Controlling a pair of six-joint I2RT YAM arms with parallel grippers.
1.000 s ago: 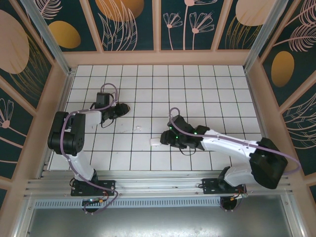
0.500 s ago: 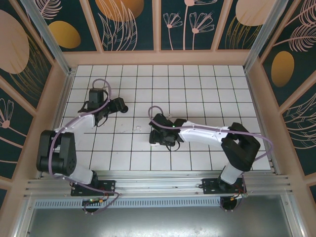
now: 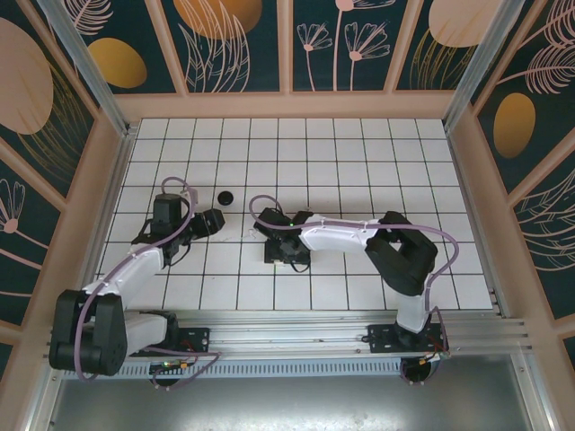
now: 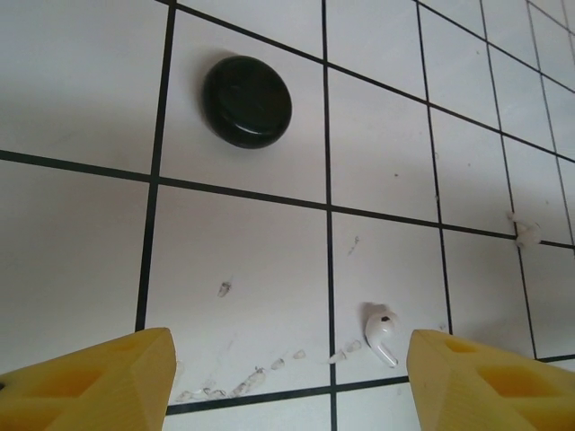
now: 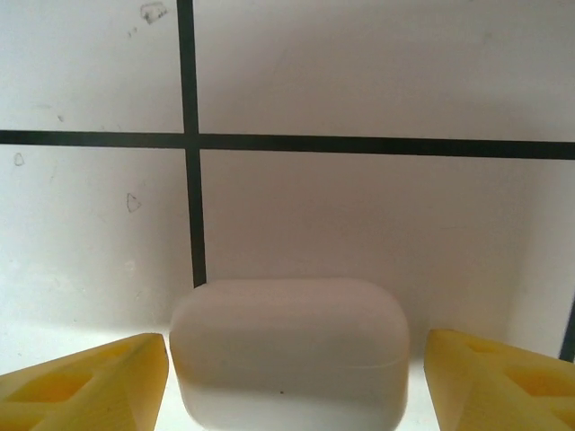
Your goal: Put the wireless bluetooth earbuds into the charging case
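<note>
A white earbud (image 4: 381,329) lies on the tiled table, just inside the right fingertip of my open left gripper (image 4: 287,395); nothing is held. Beyond it sits a closed round black case (image 4: 247,101), also visible as the black case (image 3: 225,197) up and right of the left gripper (image 3: 214,222). A closed white charging case (image 5: 289,350) rests on the table between the yellow fingers (image 5: 85,382) of my right gripper (image 5: 292,388), which is open with a thin gap on each side. The black earbuds are out of view.
A small white lump (image 4: 526,233) sits on a grid line to the right; I cannot tell what it is. Scuff marks (image 4: 243,384) streak the tile between the left fingers. The right arm (image 3: 341,235) stretches leftward across the table's near half.
The left gripper has drawn back from the black case, which now stands uncovered. The right arm has swung left and now straddles the white case.
</note>
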